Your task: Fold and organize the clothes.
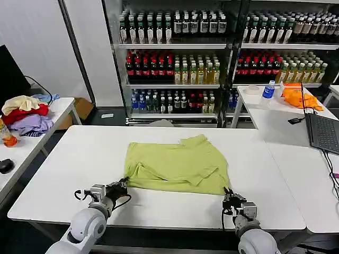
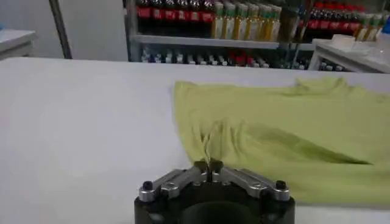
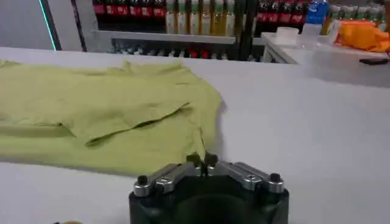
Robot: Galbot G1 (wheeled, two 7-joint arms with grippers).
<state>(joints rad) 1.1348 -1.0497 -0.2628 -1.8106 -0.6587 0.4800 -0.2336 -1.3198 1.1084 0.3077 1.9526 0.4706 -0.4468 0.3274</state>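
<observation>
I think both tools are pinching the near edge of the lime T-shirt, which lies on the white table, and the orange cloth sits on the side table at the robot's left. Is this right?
One detail is wrong: the orange cloth is on the side table at the robot's right, as the head view shows. The rest holds: the left tool and the right tool each pinch the near edge of the lime T-shirt on the white table.

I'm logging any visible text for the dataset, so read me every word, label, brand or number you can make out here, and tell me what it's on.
None can be read.
Bottles on the shelves: labels too small and blurred.
Blue-capped bottle on the side table: label blurred.
Lime T-shirt: no print readable.
Laptop: keys too small.
Left gripper and right gripper, both pinching the shirt's near edge: no markings legible.
</observation>
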